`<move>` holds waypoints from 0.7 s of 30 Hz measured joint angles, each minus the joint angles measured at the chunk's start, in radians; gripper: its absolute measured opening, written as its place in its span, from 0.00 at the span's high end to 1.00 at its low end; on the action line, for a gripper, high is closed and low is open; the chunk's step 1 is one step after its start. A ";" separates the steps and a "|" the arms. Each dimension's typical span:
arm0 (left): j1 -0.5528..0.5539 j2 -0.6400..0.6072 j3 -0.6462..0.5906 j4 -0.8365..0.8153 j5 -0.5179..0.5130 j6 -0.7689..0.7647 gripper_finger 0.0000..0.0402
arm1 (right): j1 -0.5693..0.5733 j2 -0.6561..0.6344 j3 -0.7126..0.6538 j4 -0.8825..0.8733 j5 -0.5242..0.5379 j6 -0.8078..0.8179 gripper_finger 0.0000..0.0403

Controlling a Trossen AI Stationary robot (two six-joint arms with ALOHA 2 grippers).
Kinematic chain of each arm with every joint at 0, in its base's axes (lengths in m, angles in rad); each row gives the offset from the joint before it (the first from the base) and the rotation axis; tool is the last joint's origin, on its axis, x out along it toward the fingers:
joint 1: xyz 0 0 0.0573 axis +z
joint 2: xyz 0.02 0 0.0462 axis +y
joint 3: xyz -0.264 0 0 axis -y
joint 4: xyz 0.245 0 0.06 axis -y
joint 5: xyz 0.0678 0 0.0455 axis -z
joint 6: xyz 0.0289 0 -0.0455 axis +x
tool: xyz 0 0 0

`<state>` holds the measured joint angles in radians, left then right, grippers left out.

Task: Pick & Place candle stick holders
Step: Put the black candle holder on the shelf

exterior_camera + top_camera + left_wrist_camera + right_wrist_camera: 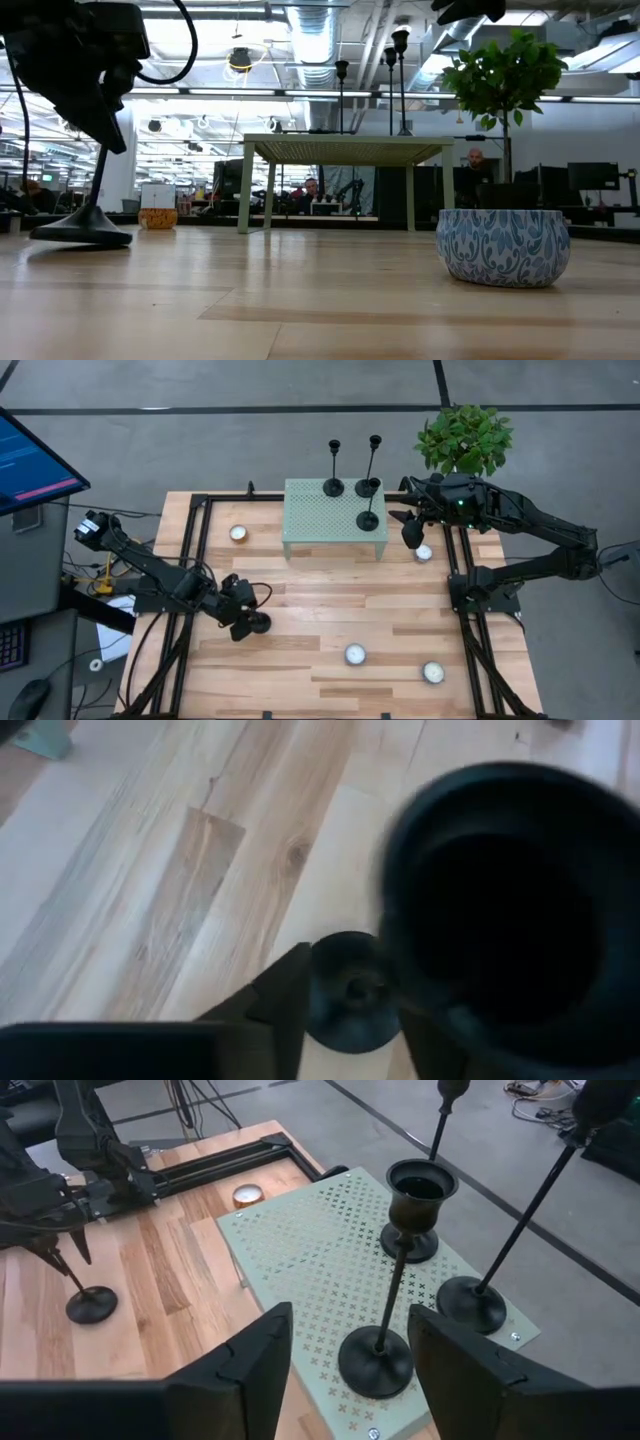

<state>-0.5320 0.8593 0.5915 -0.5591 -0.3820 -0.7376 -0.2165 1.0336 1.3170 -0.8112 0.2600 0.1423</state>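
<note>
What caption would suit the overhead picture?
Three candlesticks stand on the green stand; the left gripper closes around a fourth.

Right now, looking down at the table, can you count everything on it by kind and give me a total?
Black candle stick holders: 4, with three on the green stand and one at the left gripper
Tea light candles: 4
Green perforated stand: 1
Potted plant: 1
Total: 10
</note>
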 joint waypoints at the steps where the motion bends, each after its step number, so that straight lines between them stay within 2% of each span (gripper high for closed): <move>1: 0.000 0.000 0.000 0.000 0.000 0.000 0.72 | 0.000 0.000 0.000 0.000 0.001 -0.007 0.54; 8: 0.000 0.000 0.000 0.050 0.000 -0.001 0.96 | 0.000 0.000 0.000 0.000 0.002 -0.010 0.58; 16: 0.008 0.000 0.000 0.187 -0.079 -0.034 0.96 | 0.000 -0.020 -0.001 0.007 0.001 -0.011 0.61; 21: 0.032 0.000 0.001 0.388 -0.207 -0.022 0.97 | 0.026 -0.085 -0.001 0.078 0.000 -0.052 0.64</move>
<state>-0.5002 0.8593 0.5922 -0.1713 -0.5892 -0.7591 -0.1907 0.9481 1.3159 -0.7336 0.2599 0.0900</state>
